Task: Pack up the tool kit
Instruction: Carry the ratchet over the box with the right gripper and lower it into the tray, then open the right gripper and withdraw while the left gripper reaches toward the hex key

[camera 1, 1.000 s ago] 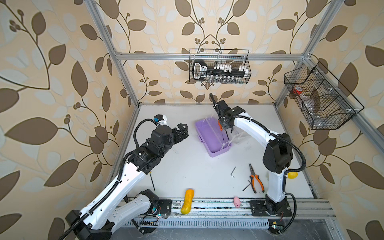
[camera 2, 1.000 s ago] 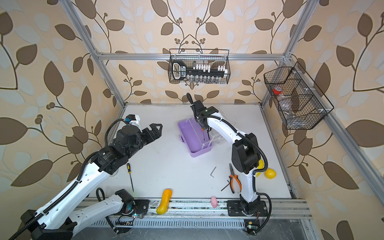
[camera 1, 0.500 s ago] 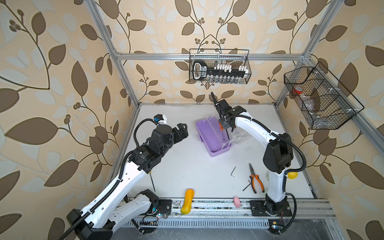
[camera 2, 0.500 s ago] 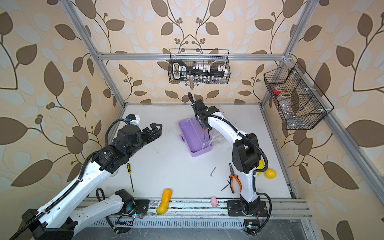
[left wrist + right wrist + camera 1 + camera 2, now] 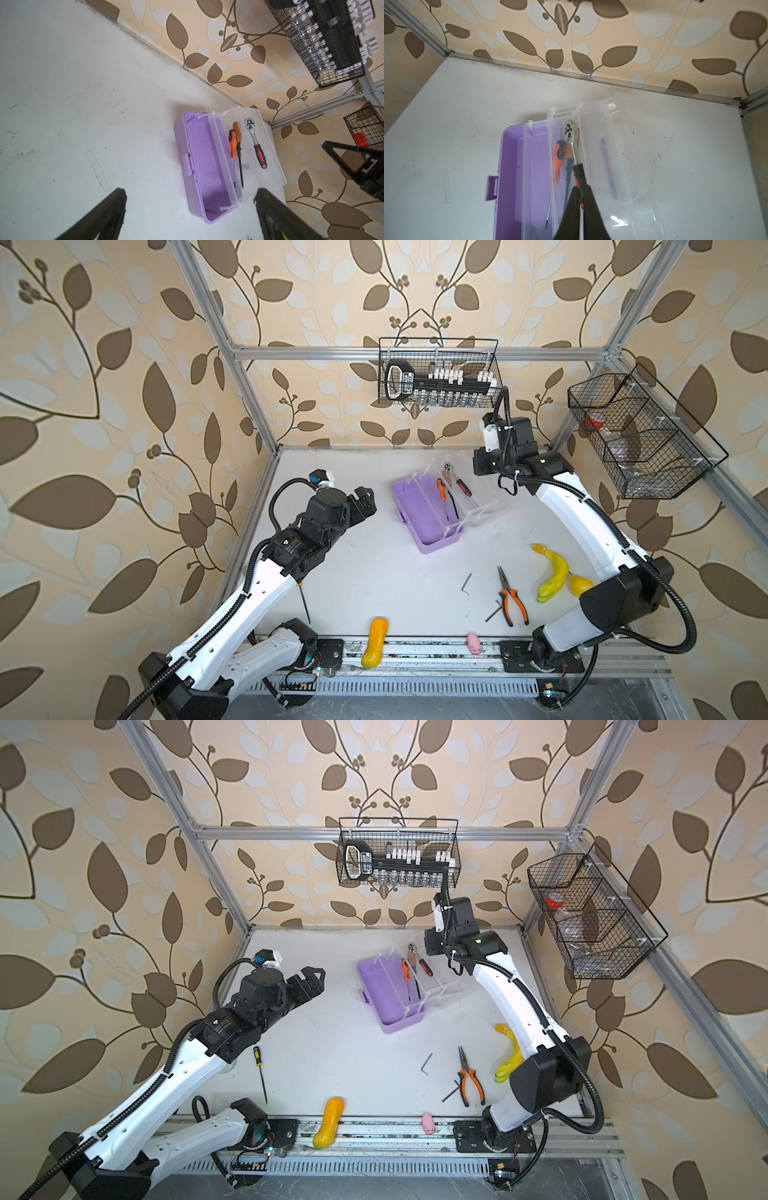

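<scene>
White table (image 5: 374,572) — ratchet (image 5: 572,143) sits in the tool kit (image 5: 512,166) just ahead of the right pincer (image 5: 580,189), clamped on nothing; left pincer (image 5: 190,191) gapes wide, empty. Next, likely — keep working at the tool kit.

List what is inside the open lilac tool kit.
The tool kit holds two screwdrivers and a ratchet, all lying on clear plastic, tray or lid I cannot tell. No tools show in the lilac base; beneath the plastic it shows only dimly.

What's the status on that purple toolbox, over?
Left tool open, empty. Right tool shut, empty. Lilac plastic tool kit with clear lid open, red-handled ratchet in its clear section. Orange-handled pliers on table.
</scene>
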Tool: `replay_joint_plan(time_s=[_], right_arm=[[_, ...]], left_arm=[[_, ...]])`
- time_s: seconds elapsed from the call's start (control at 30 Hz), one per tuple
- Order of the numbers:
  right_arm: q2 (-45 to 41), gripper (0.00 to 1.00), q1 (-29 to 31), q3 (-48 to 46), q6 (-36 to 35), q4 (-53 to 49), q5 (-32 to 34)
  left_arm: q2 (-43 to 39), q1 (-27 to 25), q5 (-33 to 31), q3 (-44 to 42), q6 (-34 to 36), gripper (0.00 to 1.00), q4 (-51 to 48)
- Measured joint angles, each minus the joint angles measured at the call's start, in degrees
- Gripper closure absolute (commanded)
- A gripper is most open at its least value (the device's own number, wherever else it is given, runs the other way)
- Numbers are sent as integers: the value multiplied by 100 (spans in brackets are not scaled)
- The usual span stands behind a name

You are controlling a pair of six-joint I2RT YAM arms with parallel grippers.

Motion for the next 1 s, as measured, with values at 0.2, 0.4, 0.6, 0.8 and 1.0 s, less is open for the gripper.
replay_joint_plan(time_s=[0.2,0.4,0.6,0.8,1.0], right_arm=[[807,87,9,-7,-9,17,-326],[1161,84,11,39,-31,7,-422],[1543,80,11,247,-68,2,-411],[1661,76,15,264,-74,7,-402],[1185,77,186,-280,24,326,-306]], left_arm=[[79,39,76,0,-37,1,7],[210,114,127,0,-42,1,17],[286,175,254,0,-44,1,24],[291,227,385,0,-48,8,48],[717,210,1296,7,256,58,474]])
